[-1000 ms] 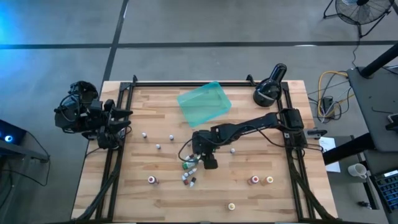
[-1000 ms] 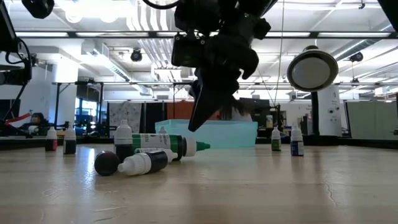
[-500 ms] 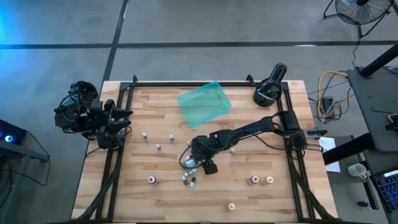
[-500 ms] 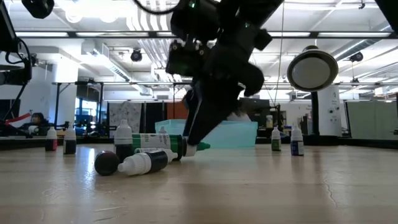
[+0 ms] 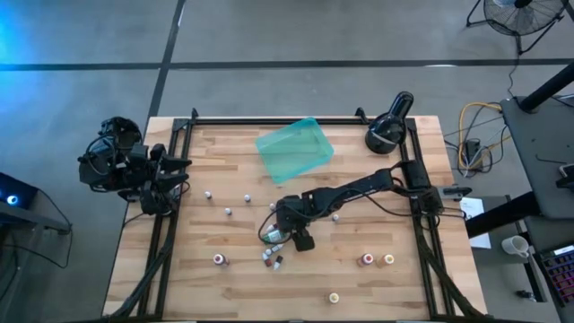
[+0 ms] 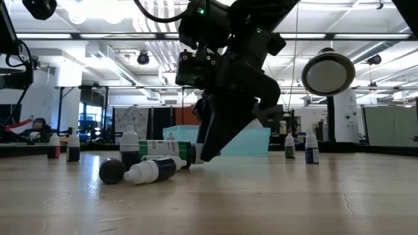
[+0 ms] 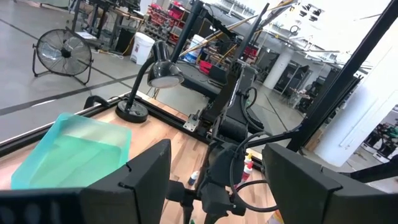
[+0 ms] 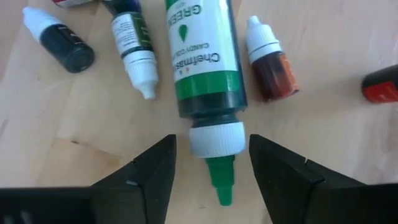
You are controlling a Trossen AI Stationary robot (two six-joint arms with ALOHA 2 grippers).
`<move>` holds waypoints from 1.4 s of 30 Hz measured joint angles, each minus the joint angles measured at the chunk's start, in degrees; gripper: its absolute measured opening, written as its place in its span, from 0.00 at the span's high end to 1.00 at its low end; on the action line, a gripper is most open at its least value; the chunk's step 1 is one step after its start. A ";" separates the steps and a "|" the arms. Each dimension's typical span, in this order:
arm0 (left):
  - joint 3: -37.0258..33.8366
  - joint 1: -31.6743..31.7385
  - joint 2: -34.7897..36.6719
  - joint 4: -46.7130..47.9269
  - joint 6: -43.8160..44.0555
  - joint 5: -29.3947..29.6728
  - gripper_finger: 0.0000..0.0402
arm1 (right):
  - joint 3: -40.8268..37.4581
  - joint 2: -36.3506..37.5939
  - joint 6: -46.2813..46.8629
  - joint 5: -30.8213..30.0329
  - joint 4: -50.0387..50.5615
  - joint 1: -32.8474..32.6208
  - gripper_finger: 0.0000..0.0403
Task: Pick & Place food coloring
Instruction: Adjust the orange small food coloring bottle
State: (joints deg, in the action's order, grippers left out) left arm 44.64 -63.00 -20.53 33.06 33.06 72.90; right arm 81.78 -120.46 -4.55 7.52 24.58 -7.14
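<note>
A large green food coloring bottle [image 8: 205, 62] lies on its side on the wood table, white collar and green tip [image 8: 221, 183] toward my right gripper. That gripper [image 8: 212, 155] is open, slanting down, one finger on each side of the collar with a gap on both sides. In the high view it stands near the table's middle [image 5: 287, 235]. Smaller bottles [image 8: 270, 59] lie around the green one, and others stand scattered over the table [image 5: 229, 212]. My left gripper [image 7: 214, 186] waits open and level at the table's left edge [image 5: 170, 175].
A translucent teal tray [image 5: 294, 148] lies at the far middle and a black lamp [image 5: 387, 130] at the far right corner. More small bottles stand near the right front [image 5: 377, 260] and front edge [image 5: 334, 297]. Bare wood shows between them.
My right gripper has sunk toward the table. Its fingers now stand around the cap end of the lying green bottle, hiding the tip in the low view. The bottles have kept still.
</note>
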 joint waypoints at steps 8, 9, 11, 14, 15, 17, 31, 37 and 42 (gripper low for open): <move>0.00 0.00 0.00 0.00 0.00 0.00 0.44 | 0.07 0.00 -0.65 -0.21 -0.21 0.02 0.60; 0.00 0.01 0.00 0.00 0.01 0.00 0.44 | 0.07 0.00 -0.66 -0.23 -0.38 0.02 0.61; 0.00 0.01 0.00 0.00 0.09 0.00 0.44 | 0.07 0.00 -1.03 -0.23 -0.45 0.02 0.64; 0.00 0.02 0.00 0.00 0.10 0.00 0.44 | 0.09 0.00 -2.41 -0.23 -0.63 -0.09 0.69; 0.00 0.01 0.00 0.00 0.11 0.00 0.44 | 0.22 0.00 -2.72 -0.21 -0.51 -0.11 0.71; 0.00 0.00 0.00 0.00 0.13 0.00 0.44 | 0.80 0.00 -2.70 -0.19 0.63 -0.13 0.74; 0.00 0.02 0.00 0.00 0.20 0.00 0.44 | 19.65 0.00 13.40 0.28 41.13 1.20 0.73; 0.00 0.02 0.00 0.00 0.17 0.00 0.44 | 22.41 -0.04 33.12 13.02 53.35 4.10 0.73; -0.09 0.02 0.00 -0.01 0.17 -0.08 0.44 | 19.19 -0.20 46.73 27.38 56.82 4.36 0.73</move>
State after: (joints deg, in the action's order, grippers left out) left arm 44.55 -62.98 -20.53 33.05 33.23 72.82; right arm 100.97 -120.66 42.18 34.89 81.40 -2.77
